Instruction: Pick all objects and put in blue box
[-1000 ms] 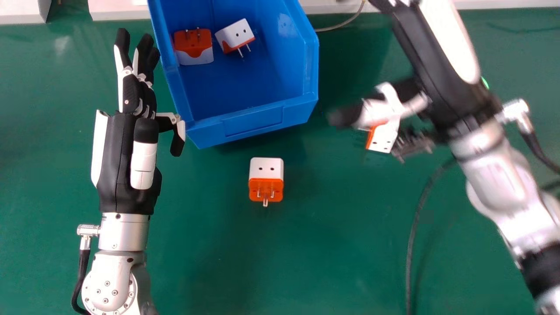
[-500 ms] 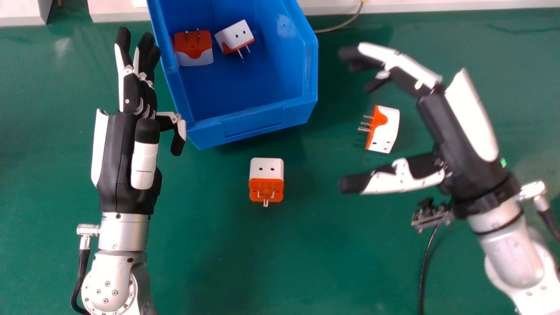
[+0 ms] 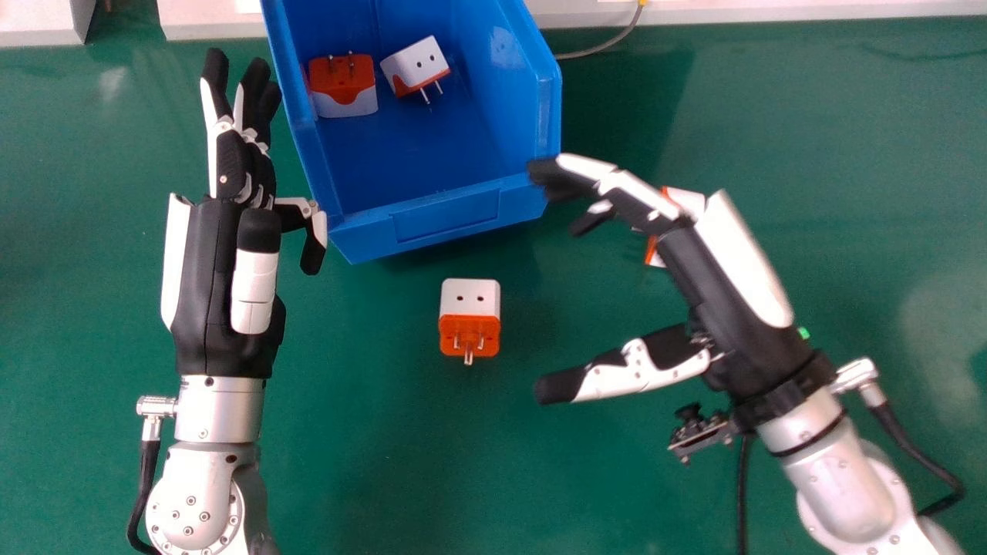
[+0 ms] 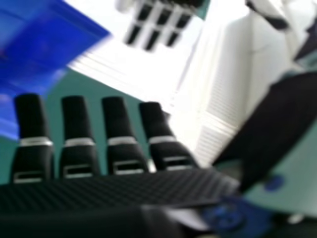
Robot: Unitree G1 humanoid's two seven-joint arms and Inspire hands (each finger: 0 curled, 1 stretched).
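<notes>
Plug adapter: white block, orange pronged face, two dark holes
Blue box: orange-and-white adapter, another beside
Right hand: spread wide

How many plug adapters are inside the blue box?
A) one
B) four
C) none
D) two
D, because an orange-and-white plug adapter and a tilted plug adapter lie side by side in the blue box.
</notes>
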